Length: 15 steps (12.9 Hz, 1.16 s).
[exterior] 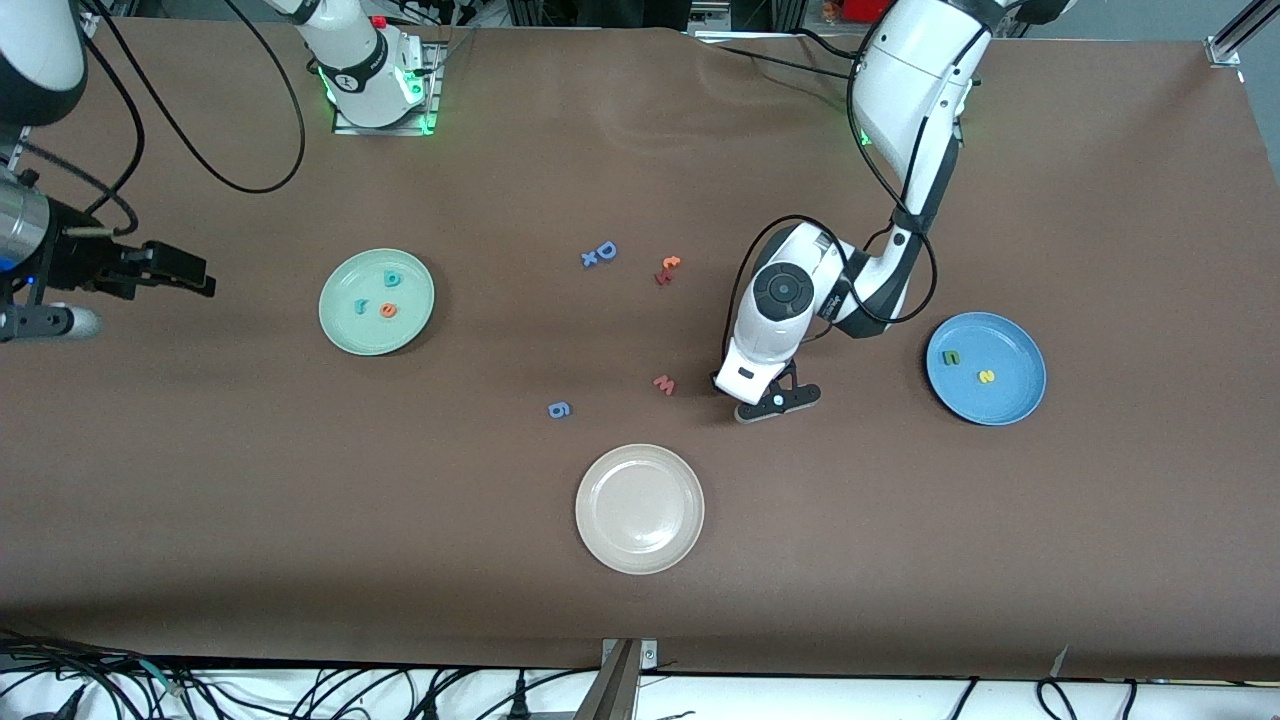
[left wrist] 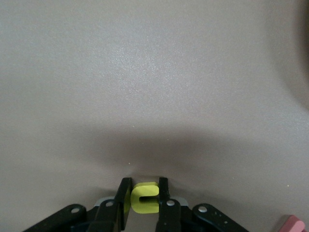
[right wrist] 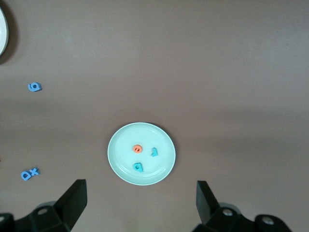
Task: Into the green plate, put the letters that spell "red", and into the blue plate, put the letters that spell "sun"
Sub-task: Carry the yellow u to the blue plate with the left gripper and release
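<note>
Round mint-green plate (exterior: pixel 345 325) has r, e, d; left pincer (left wrist: pixel 144 200) pinching the yellow foam "u" (left wrist: pixel 145 198) at 9 o'clock from the round blue plate (exterior: pixel 1020 400); right pincer (right wrist: pixel 140 203) waits, spread.

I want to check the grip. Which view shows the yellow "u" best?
The left wrist view: the yellow "u" sits between the left gripper's fingers on the table. In the front view the gripper hides it; the right wrist view misses it.

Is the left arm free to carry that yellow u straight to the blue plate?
Probably yes: the left gripper is shut on the yellow u, and only bare table lies between it and the blue plate.
</note>
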Motion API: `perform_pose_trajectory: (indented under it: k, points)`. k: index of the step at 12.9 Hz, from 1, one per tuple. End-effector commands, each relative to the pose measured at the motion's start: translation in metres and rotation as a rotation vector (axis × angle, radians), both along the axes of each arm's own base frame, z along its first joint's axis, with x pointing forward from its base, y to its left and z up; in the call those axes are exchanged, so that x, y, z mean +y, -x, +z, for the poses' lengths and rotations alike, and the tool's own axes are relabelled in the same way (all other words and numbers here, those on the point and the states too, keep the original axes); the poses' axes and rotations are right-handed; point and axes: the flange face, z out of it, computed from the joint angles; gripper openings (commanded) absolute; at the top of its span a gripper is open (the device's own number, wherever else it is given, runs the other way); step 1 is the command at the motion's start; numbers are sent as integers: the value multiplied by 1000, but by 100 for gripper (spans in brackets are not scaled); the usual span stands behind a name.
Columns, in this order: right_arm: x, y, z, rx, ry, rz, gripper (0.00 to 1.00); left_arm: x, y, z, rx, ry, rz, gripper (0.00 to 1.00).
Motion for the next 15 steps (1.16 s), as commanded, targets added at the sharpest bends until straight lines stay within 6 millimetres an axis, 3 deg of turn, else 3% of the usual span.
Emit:
perform_pose_trajectory:
  k: [1,4,5,6,9,10,12,15]
  points:
    - [-3,43,2,-89,49,-47,100,8,-3,-10,1,-26,-125,0]
    - [-4,40,6,-103,60,-164,100,42,-20,4,0,-41,-244,0]
    - [-18,33,11,-104,63,-181,100,56,-26,12,11,-32,-284,0]
    - [-9,34,14,-107,68,-146,100,77,-35,19,21,-43,-360,0]
    - [13,38,23,-118,142,-74,100,161,-60,53,41,-59,-601,0]
    - [-2,36,26,-120,135,-97,100,189,-62,62,57,-45,-646,0]
    - [-6,37,30,-86,112,-58,100,243,-67,72,92,-5,-747,0]
    - [-20,34,27,-58,62,-91,100,304,-51,72,141,56,-843,0]
